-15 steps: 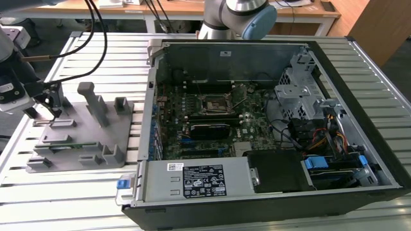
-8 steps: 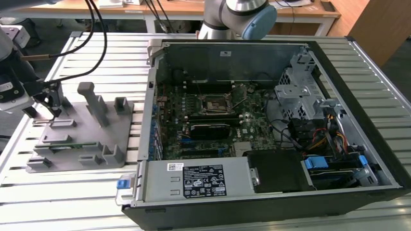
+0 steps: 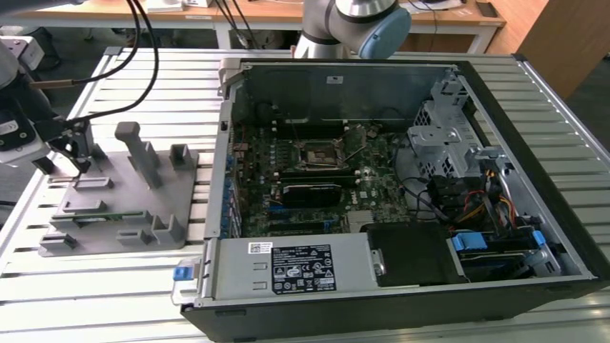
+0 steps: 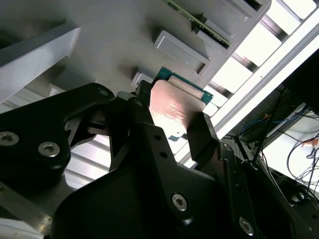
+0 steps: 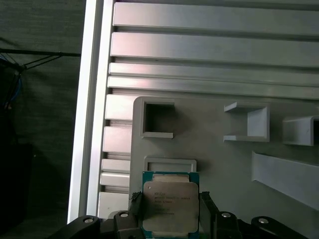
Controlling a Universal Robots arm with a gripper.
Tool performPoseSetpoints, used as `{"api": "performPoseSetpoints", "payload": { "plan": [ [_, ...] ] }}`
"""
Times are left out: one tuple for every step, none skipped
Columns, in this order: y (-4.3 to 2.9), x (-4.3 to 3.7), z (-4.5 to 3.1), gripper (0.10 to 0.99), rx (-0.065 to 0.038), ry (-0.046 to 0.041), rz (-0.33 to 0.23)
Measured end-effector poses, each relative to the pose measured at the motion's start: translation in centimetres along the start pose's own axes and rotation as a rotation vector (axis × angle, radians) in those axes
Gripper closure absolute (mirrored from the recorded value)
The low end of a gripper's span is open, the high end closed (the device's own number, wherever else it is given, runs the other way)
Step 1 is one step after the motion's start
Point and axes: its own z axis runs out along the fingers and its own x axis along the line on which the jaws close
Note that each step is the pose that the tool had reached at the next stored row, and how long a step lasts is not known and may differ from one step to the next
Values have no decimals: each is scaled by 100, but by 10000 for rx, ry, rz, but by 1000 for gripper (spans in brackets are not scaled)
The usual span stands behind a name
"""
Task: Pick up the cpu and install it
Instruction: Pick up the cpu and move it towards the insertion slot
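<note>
Clamping the cpu (image 5: pixel 170 205) by two opposite edges, the hand (image 3: pixel 68 163) hangs over the grey fixture plate (image 3: pixel 143 211) at the exterior view's left, well apart from the open computer case (image 3: pixel 381 318). In the first wrist view the chip sits squarely between the two black fingers (image 5: pixel 135 203), lid toward the camera, and a shallow rectangular pocket (image 5: pixel 169 164) of the plate lies just beside its outer edge (whether the chip is clear of the plate or touching it cannot be told). The chip is a flat square: a dull silver metal lid with clipped corners, seated on a thin green board that shows as a narrow rim all round. In the second wrist view the lid takes on a faint pinkish sheen. The fingers are matte black and blocky, fastened with round-headed screws. The plate is matte grey plastic, moulded into low frames, open-sided boxes and tall upright posts (image 3: pixel 143 153). It rests on a surface (image 3: pixel 124 286) of ribbed aluminium slats that glare in the light. The case is black outside and bare grey sheet metal within, holding a dark green motherboard (image 3: pixel 381 186) laid flat, with a square metal-framed socket (image 3: pixel 319 153) near its middle.
</note>
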Motion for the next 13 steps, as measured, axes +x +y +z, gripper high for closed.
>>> {"api": "performPoseSetpoints", "payload": {
  "plan": [
    [1, 0, -3, 549, 0, 0, 0],
    [2, 0, -6, 549, 0, -1, 1],
    [2, 0, -11, 549, 0, 1, 0],
    [3, 0, -15, 549, 0, 0, 0],
    [4, 0, -19, 549, 0, -1, 0],
    [5, 0, -23, 549, 0, -1, 1],
    [6, 1, -27, 549, -1, -1, 0],
    [7, 1, -32, 549, 0, 0, 0],
    [8, 1, -36, 549, -1, -1, 0],
    [9, 1, -40, 549, -1, -1, 0],
    [10, 1, -44, 549, -1, -1, 0],
    [11, 1, -48, 549, -1, -2, 0],
    [13, 1, -53, 549, 0, 0, 0]
  ]
}}
